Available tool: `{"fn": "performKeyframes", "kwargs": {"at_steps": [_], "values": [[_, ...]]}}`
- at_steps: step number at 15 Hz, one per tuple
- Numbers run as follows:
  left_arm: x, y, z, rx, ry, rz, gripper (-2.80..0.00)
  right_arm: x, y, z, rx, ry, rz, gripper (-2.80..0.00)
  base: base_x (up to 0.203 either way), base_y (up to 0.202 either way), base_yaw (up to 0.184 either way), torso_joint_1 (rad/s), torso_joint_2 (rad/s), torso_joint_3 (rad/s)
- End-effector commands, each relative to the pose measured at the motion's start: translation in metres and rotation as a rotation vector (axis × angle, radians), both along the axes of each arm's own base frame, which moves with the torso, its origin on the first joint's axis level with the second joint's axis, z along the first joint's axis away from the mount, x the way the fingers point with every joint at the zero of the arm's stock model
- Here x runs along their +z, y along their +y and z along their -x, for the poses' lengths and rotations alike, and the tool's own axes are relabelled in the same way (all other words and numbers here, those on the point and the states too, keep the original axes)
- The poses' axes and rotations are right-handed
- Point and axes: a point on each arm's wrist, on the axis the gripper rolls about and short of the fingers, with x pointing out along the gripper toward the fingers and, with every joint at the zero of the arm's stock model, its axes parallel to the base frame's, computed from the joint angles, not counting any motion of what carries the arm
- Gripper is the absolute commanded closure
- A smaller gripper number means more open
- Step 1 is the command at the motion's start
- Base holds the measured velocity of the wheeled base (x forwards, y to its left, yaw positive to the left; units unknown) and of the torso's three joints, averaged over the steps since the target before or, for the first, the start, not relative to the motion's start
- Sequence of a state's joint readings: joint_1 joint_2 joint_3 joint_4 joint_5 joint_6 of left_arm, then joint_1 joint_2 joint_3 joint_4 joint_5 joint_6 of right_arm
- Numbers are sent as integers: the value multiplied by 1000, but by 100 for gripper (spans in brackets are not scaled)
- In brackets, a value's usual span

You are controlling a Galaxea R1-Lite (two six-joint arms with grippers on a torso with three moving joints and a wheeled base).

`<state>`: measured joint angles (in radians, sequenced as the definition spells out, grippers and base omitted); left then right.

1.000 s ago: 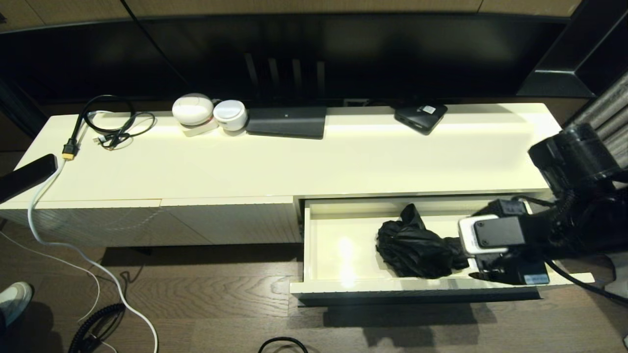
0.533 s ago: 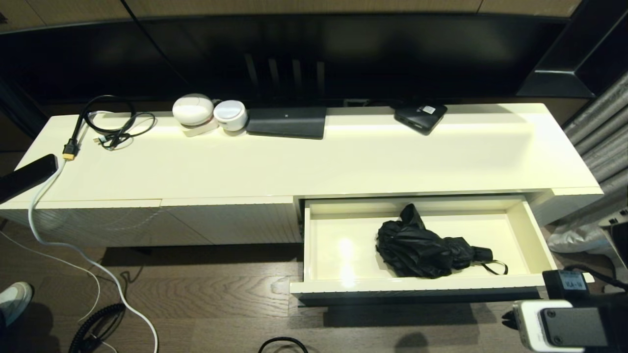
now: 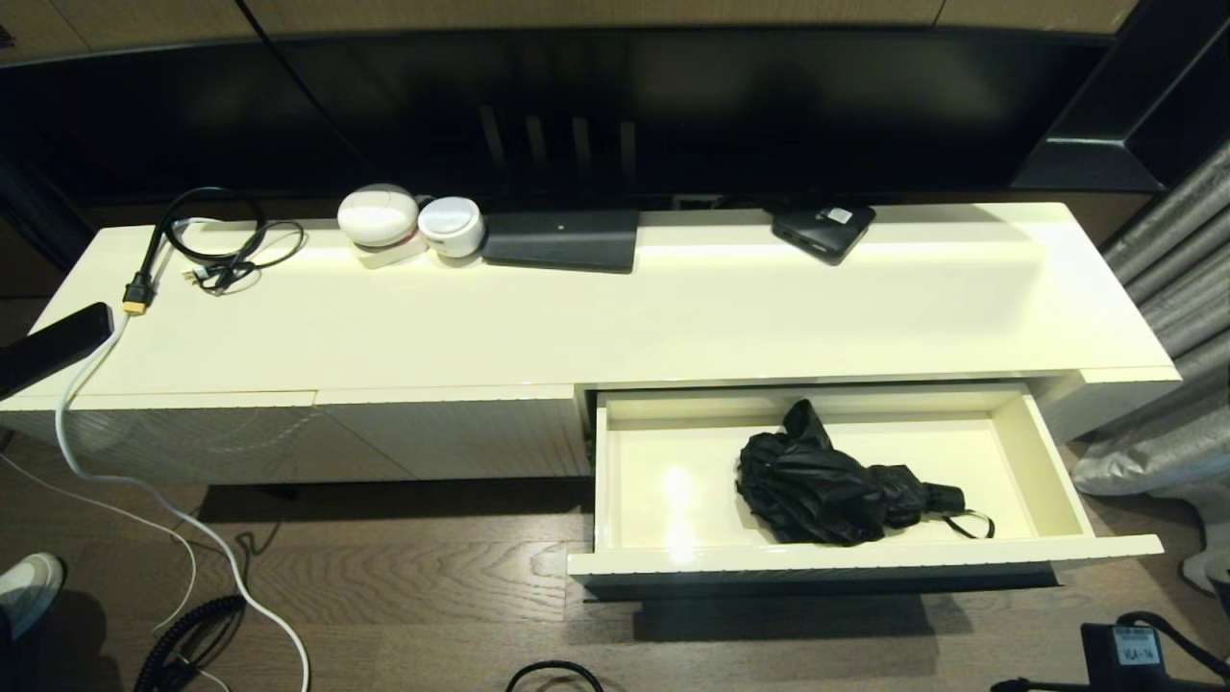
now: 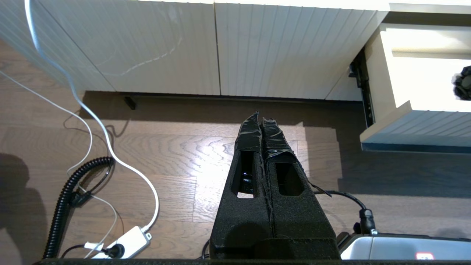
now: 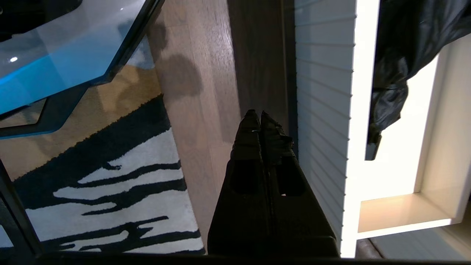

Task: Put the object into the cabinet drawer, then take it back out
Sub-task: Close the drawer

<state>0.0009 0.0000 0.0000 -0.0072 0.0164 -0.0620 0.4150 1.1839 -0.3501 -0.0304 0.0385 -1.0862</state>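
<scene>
The black folding umbrella lies loose in the pulled-out cream drawer, handle and wrist loop toward the drawer's right end. Its bunchy fabric also shows in the right wrist view, beyond the ribbed drawer front. My right gripper is shut and empty, down over the floor just in front of that drawer front. Only a bit of the right arm shows at the head view's bottom right corner. Shut and empty too, my left gripper hangs over the floor left of the drawer.
The cabinet top carries a small black box with a white label, a flat black device, two white round gadgets and coiled cables. Cables and a power strip lie on the floor. A striped rug lies behind.
My right gripper let go of the umbrella's handle end and drew back out of the drawer, down toward the floor in front. The umbrella stays in the drawer.
</scene>
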Motion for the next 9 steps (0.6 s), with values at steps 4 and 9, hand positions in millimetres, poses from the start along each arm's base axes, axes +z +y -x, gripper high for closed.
{"fn": "performKeyframes", "kwargs": {"at_steps": [4, 9], "values": [[0, 0, 0, 1, 0, 1, 0, -17, 1, -13, -25, 49, 28, 0, 0, 0, 0, 0, 0, 0], [0, 0, 0, 1, 0, 1, 0, -35, 11, -37, -25, 84, 42, 0, 0, 0, 0, 0, 0, 0]]}}
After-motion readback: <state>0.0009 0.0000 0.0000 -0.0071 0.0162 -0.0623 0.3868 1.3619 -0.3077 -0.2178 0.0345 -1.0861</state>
